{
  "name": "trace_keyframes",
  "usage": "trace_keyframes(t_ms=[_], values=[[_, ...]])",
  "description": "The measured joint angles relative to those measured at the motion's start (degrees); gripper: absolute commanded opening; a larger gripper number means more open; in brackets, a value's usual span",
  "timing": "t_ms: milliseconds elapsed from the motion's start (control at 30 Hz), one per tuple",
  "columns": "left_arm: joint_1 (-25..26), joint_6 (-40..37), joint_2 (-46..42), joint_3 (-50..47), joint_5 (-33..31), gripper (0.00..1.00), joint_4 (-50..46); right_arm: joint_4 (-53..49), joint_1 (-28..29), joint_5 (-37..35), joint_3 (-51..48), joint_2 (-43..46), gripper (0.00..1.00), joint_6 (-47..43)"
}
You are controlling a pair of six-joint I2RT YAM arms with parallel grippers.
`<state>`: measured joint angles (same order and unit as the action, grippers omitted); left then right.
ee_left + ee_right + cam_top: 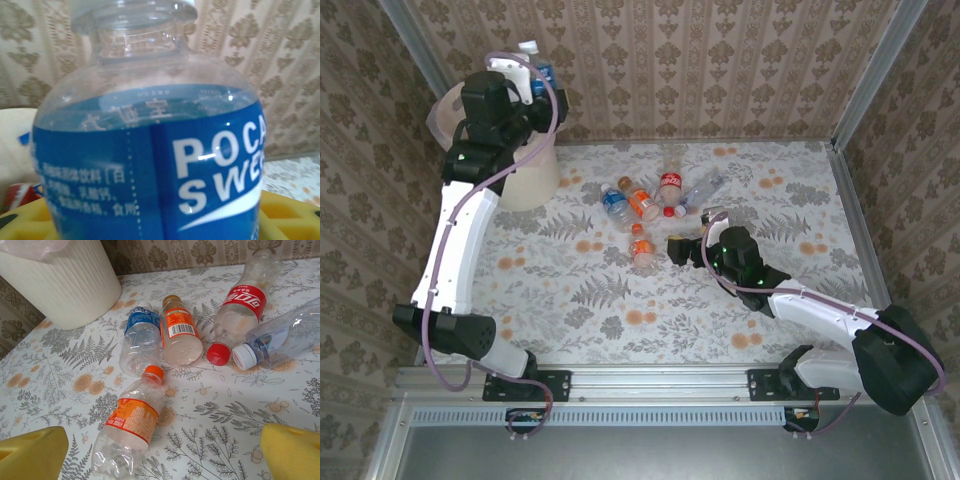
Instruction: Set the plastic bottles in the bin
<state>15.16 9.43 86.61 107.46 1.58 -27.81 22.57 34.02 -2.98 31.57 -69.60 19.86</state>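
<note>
Hovering left gripper [537,82]: raised at the table's far left corner, above the bin's far rim; its yellow pads [282,215] are clamped on a blue bottle.
Blue bottle [150,165]: upright in the left gripper, white cap up, blue label with white lettering, clear shoulder and neck.
Bin [532,178]: cream, ribbed, standing at the far left corner of the table, with a translucent bag over its rim.
Loose bottles: five lie on their sides in a cluster near the middle of the table, toward the far edge.
Blue-label bottle [142,337]: leftmost of the cluster, nearest the bin, touching the orange-label bottle.
Orange-label bottle [179,332]: brown cap pointing to the far edge, barcode facing up.
Orange-cap bottle [132,425]: nearest the near edge, its cap just beside the base of the blue-label bottle.
Red-label bottle [242,305]: red cap pointing to the near edge.
Clear bottle [285,340]: rightmost, its white cap just beside the red cap.
Right gripper [695,230]: low over the table, right of the orange-cap bottle, fingers spread wide and holding nothing; its pads [32,455] frame the cluster.
</note>
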Motion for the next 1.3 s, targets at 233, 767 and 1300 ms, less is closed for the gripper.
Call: trace_keyframes(t_ms=[233, 767, 1300], values=[[-3.87, 0.04, -0.11, 2.16, -8.66, 0.56, -0.15, 0.00, 0.02, 0.00, 0.00, 0.00, 1.00, -0.02], [-13.40, -0.17, 11.30, 15.87, -16.00, 0.56, -6.47, -0.07, 0.02, -0.39, 0.00, 0.00, 1.00, 0.00], [-18.91, 2.03, 25.40, 21.07, -13.99, 0.60, -11.45, -1.95, 0.04, -3.19, -0.02, 3.89, 1.00, -0.02]])
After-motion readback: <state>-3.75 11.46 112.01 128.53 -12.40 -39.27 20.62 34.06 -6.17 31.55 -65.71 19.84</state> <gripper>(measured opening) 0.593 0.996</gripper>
